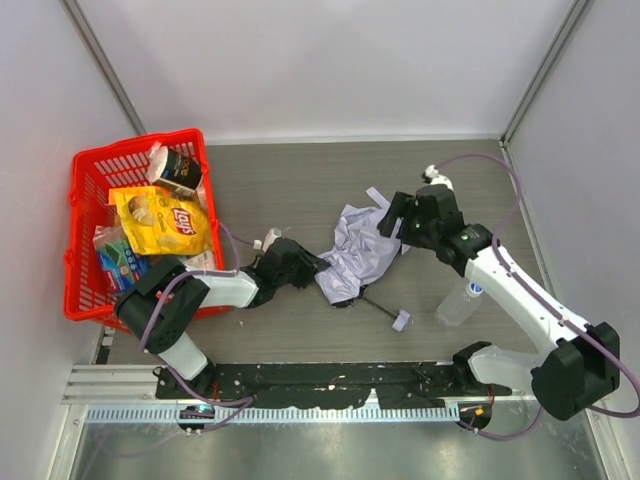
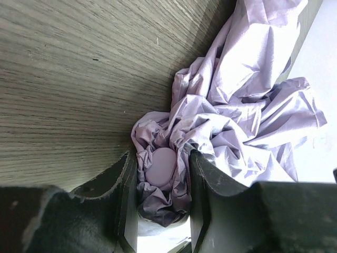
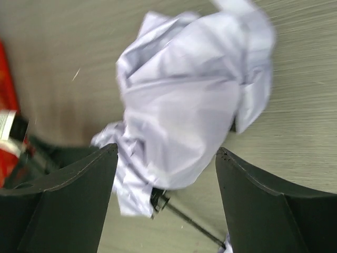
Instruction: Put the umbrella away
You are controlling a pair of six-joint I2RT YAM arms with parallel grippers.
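- Left fingers (image 2: 125,200) are clamped on the umbrella (image 1: 352,258). They pinch a bunch of its crumpled lavender fabric, with a small round lavender cap (image 2: 160,164) caught between them. They lie low over the tabletop (image 1: 290,175), reaching in from the left
- Nearest of the umbrella's parts is the handle (image 1: 402,321), small and pale, lying on the tabletop a little right of centre
- From the handle the thin black shaft (image 1: 378,306) runs away to the left and disappears under the fabric
- Near right, a clear plastic bottle (image 1: 458,303) with a blue label sits just beside the right arm's white forearm, apart from the handle
- The canopy (image 1: 360,240) is a loose, wrinkled heap in the middle of the tabletop, between the two sets of fingers, with a narrow strip of fabric (image 1: 378,196) sticking out on its far side
- Right fingers (image 3: 73,200) stand spread wide and grip nothing. They are at the canopy's far right edge, and in the wrist view the fabric shows blurred in the gap between them, so contact cannot be told
- At the far left stands a red basket (image 1: 78,250) holding a yellow Lay's bag (image 1: 165,222), a blue packet (image 1: 118,265) and a dark carton (image 1: 180,172) at its far end
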